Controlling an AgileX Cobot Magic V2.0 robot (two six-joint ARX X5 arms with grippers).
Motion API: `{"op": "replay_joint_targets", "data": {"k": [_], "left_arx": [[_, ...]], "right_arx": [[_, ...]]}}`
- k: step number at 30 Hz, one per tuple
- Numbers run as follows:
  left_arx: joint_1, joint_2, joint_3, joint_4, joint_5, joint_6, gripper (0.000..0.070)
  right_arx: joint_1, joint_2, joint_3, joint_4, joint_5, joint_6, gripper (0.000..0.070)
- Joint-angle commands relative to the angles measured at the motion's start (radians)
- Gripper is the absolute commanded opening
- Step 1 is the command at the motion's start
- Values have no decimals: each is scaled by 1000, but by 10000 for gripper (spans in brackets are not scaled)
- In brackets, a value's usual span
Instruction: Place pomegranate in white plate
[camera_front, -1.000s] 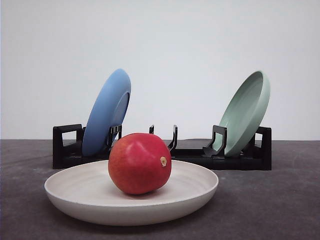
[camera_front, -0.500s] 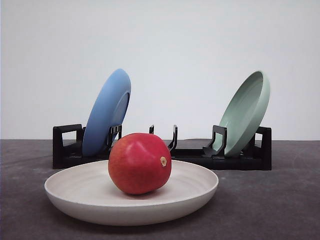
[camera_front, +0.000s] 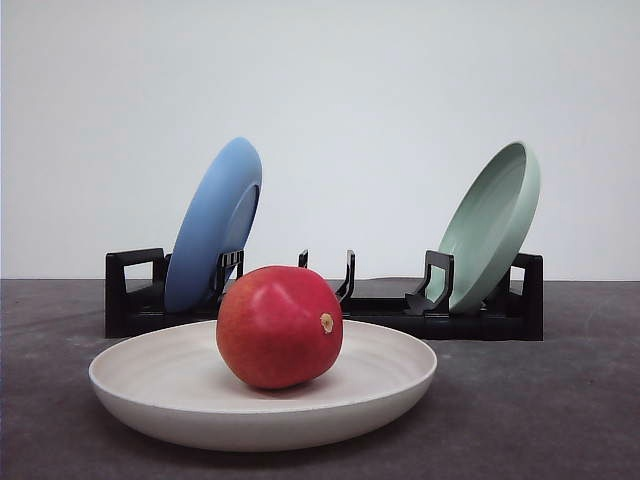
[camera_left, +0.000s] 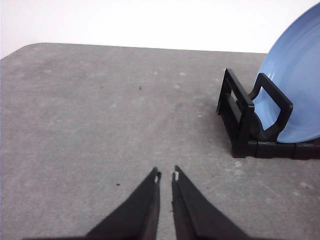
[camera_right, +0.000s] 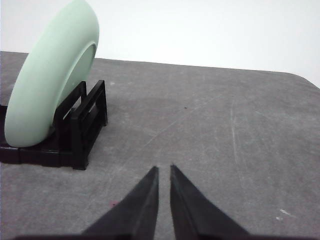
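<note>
The glossy red pomegranate (camera_front: 279, 326) rests inside the white plate (camera_front: 140, 385), which lies flat on the grey table at the front centre; its tan stem nub faces right. My left gripper (camera_left: 166, 174) hovers over bare table beside the rack's blue-plate end, fingers nearly together with nothing between them. My right gripper (camera_right: 163, 168) hangs over bare table beside the rack's green-plate end, also shut and empty.
Behind the white plate a black dish rack (camera_front: 385, 308) runs across the table. A blue plate (camera_front: 212, 224) leans in its left slot and a pale green plate (camera_front: 492, 222) in its right slot. The rack (camera_left: 248, 129) (camera_right: 82, 122) stands close to each gripper.
</note>
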Motion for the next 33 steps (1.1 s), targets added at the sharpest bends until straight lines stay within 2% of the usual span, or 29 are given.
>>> {"op": "replay_joint_targets", "data": {"k": [1,33], "left_arx": [[2,0,-11,0,-2,14,26],[2,0,-11,-1,-2,14,27]], "right_arx": [[-2,0,-3,10,0,14,38],[-2,0,-3,10,0,14,38]]}}
